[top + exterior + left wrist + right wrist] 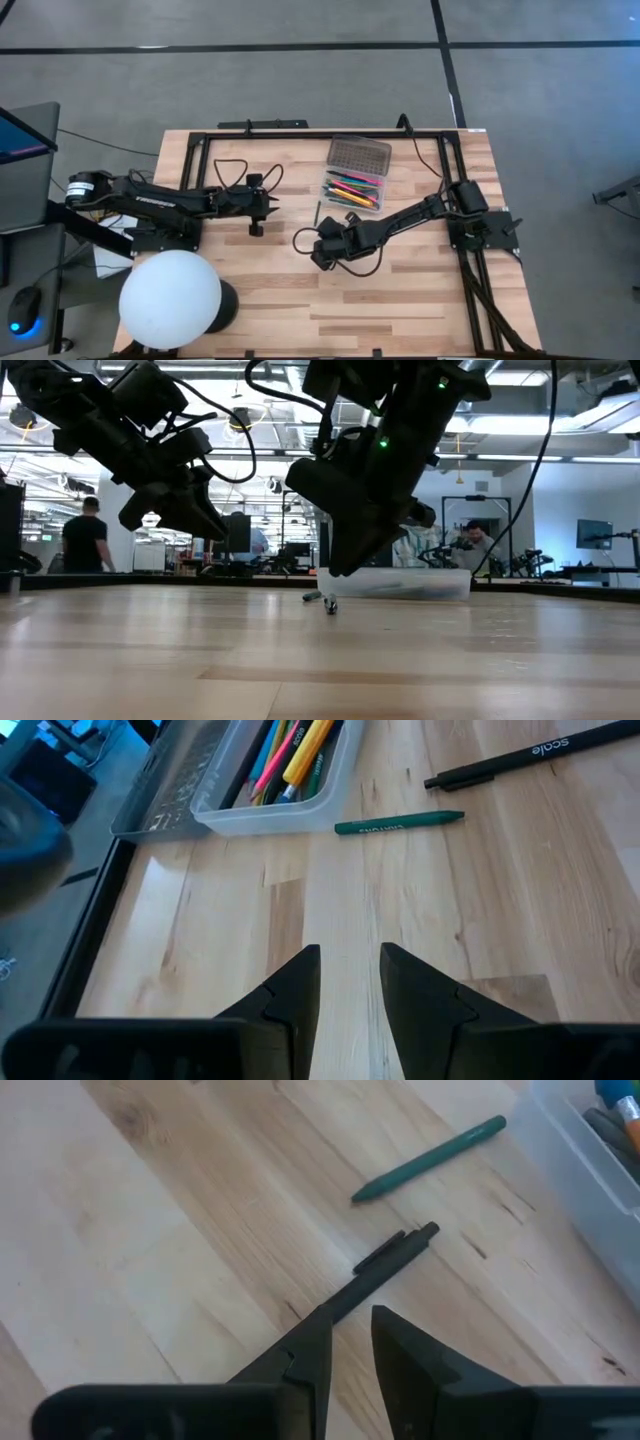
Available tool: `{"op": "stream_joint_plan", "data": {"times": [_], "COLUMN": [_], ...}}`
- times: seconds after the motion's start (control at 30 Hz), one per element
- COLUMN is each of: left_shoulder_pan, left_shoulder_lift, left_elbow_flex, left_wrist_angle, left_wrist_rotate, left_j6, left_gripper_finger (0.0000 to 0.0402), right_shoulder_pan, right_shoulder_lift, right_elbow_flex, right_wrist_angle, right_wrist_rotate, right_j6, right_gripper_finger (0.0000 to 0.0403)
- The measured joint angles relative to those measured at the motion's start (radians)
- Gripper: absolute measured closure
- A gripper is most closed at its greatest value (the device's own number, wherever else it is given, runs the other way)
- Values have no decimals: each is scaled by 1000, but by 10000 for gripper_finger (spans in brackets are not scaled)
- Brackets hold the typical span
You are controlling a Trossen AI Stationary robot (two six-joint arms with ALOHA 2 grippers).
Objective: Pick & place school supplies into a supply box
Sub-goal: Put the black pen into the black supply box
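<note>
The supply box (352, 190), a clear tray holding several coloured pens and pencils, stands at the table's far middle. Its dotted lid (358, 155) lies open behind it. A green pencil (430, 1155) and a black pen (385, 1265) lie on the wood just in front of the box. My right gripper (348, 1320) hovers over the pen's near end, slightly open, and its left fingertip hides that end. In the low view its tips (338, 565) stand above the tabletop. My left gripper (350, 960) waits open at the table's left (268, 205), with nothing between its fingers.
A white globe on a dark base (170, 300) stands at the near left corner. A black metal frame (330, 132) runs along the far edge and the right side. A loose cable loop (297, 240) lies beside my right gripper. People stand in the room beyond the table.
</note>
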Motion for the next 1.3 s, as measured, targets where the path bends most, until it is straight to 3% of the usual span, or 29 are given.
{"op": "stream_joint_plan", "data": {"times": [0.23,0.73,1.3], "left_shoulder_pan": [0,0,0], "left_shoulder_lift": [0,0,1], "left_elbow_flex": [0,0,0], "left_wrist_angle": [0,5,9], "left_wrist_rotate": [0,0,1], "left_j6": [-1,-3,-4], "left_gripper_finger": [300,300,300], "right_shoulder_pan": [0,-3,-10], "right_shoulder_lift": [47,52,65], "right_elbow_flex": [-2,13,6], "right_wrist_angle": [16,26,107], "right_wrist_rotate": [-9,-35,-88], "right_j6": [-9,-38,-38], "right_gripper_finger": [309,198,197]}}
